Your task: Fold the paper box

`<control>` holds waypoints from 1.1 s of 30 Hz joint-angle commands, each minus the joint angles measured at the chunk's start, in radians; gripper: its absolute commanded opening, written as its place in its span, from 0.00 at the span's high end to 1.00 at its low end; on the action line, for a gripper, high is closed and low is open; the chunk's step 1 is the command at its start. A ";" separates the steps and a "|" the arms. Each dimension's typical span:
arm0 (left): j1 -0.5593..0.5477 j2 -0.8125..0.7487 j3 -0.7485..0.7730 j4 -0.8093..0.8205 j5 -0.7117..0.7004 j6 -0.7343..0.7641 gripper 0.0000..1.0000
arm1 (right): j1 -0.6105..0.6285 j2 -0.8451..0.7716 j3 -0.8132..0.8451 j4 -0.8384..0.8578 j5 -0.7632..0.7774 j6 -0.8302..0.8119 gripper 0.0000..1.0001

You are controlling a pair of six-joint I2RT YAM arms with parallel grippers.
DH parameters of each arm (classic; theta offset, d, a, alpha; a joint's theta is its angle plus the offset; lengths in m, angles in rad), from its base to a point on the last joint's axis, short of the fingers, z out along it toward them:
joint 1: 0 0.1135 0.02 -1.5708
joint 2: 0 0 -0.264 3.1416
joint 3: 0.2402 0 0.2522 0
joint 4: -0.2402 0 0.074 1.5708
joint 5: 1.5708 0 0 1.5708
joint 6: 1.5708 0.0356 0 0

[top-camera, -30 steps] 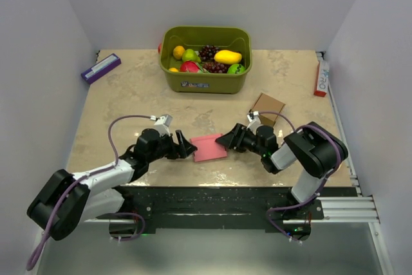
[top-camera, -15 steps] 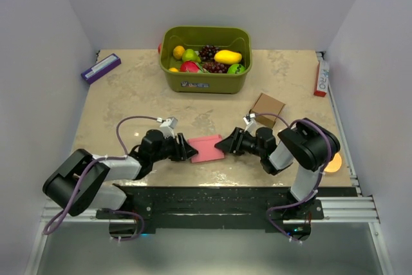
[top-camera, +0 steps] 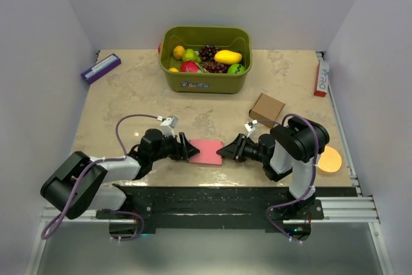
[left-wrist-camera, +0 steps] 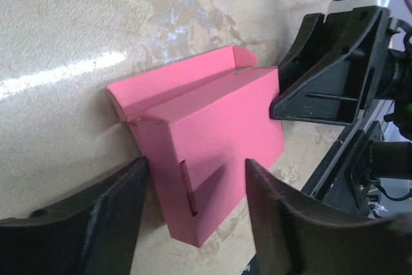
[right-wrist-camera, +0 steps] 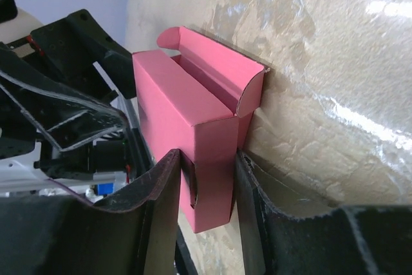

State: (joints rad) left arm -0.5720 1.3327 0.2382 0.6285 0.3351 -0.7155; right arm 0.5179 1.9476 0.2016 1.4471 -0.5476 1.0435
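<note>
The paper box [top-camera: 206,151] is a slim pink box lying on the tabletop near the front edge, between my two grippers. One long flap [right-wrist-camera: 212,56] stands open along its far side. My left gripper [top-camera: 185,149] straddles the box's left end [left-wrist-camera: 193,178]. It is open: one finger [left-wrist-camera: 96,217] sits at the box's corner and the other finger [left-wrist-camera: 283,217] stands clear of the card. My right gripper [top-camera: 226,152] is shut on the box's right end [right-wrist-camera: 212,172], with both fingers [right-wrist-camera: 158,204] pressed against the card.
A green bin [top-camera: 206,85] of fruit stands at the back. A small brown cardboard box [top-camera: 267,108] lies behind the right gripper. A purple box [top-camera: 101,67] lies at the back left, a red-white pack [top-camera: 320,78] at the right edge and an orange disc [top-camera: 329,160] beside the right arm.
The right jaws have closed onto the box's right end. The right gripper and the box have shifted slightly toward the near edge. The orange disc has come into view.
</note>
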 commanded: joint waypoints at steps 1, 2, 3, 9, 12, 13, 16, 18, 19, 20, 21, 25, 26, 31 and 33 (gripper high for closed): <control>-0.003 -0.098 0.055 -0.053 -0.034 0.060 0.27 | 0.011 0.024 -0.048 0.173 -0.012 -0.003 0.92; 0.000 -0.113 0.056 -0.071 -0.045 0.065 0.23 | 0.010 0.013 -0.051 0.167 -0.009 -0.008 0.93; 0.000 -0.139 0.059 -0.085 -0.056 0.068 0.22 | 0.010 -0.001 -0.054 0.158 -0.005 -0.011 0.95; 0.008 -0.219 0.102 -0.240 -0.106 0.082 0.13 | 0.010 -0.140 -0.067 0.073 0.005 -0.028 1.00; 0.018 -0.272 0.124 -0.325 -0.131 0.057 0.09 | 0.010 -0.229 -0.071 0.035 0.011 -0.013 1.00; 0.024 -0.288 0.130 -0.366 -0.134 0.044 0.09 | 0.010 -0.254 -0.073 0.020 0.017 -0.010 1.00; 0.034 -0.355 0.147 -0.423 -0.130 0.021 0.06 | 0.010 -0.376 -0.065 -0.072 0.026 -0.010 1.00; 0.044 -0.401 0.162 -0.441 -0.099 0.018 0.05 | 0.011 -0.503 -0.045 -0.207 0.037 -0.037 1.00; 0.047 -0.415 0.168 -0.464 -0.088 0.016 0.05 | 0.010 -0.559 -0.038 -0.265 0.043 -0.049 1.00; 0.052 -0.429 0.182 -0.475 -0.078 0.016 0.05 | 0.011 -0.611 -0.028 -0.389 0.063 -0.080 1.00; 0.055 -0.452 0.188 -0.487 -0.059 0.016 0.04 | 0.010 -0.663 -0.001 -0.460 0.072 -0.100 1.00; 0.077 -0.509 0.217 -0.489 0.025 -0.010 0.04 | 0.010 -0.973 0.105 -0.874 0.136 -0.249 1.00; 0.077 -0.521 0.225 -0.471 0.044 -0.021 0.04 | 0.010 -1.007 0.119 -0.966 0.141 -0.284 1.00; 0.078 -0.515 0.263 -0.368 0.186 -0.049 0.04 | 0.010 -1.085 0.174 -1.082 0.118 -0.320 1.00; 0.078 -0.491 0.277 -0.349 0.250 -0.045 0.04 | 0.010 -1.112 0.174 -1.082 0.112 -0.319 1.00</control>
State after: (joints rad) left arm -0.4992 0.8146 0.4553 0.1864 0.4232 -0.7414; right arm 0.5236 0.8654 0.3527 0.5190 -0.4374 0.7811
